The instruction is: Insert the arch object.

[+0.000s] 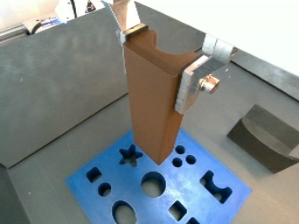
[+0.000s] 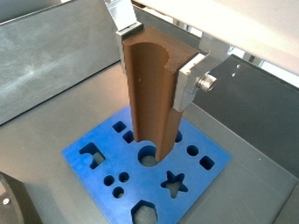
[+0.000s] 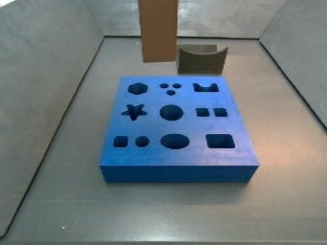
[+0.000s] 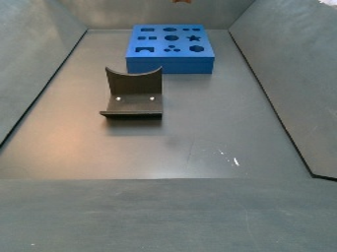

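My gripper [image 1: 162, 57] is shut on the arch object [image 1: 155, 105], a tall, slim orange-brown block with a curved notch in its top end. The silver fingers [image 1: 191, 80] clamp its upper sides, as both wrist views show, the gripper [image 2: 160, 54] and the block [image 2: 152, 96] alike. The block hangs upright above the blue board [image 1: 233, 206] with several shaped holes. In a side view the block [image 3: 156, 29] hangs clear above the board's [image 3: 179, 158] far left edge, and the gripper is cut off there. The arch-shaped hole [image 3: 205, 88] lies at the board's far right.
The dark grey fixture [image 3: 201, 57] with a concave top stands just behind the board; it also shows in a side view [image 4: 132, 94] and a wrist view [image 1: 268, 136]. Grey walls [image 3: 71, 86] enclose the floor on all sides.
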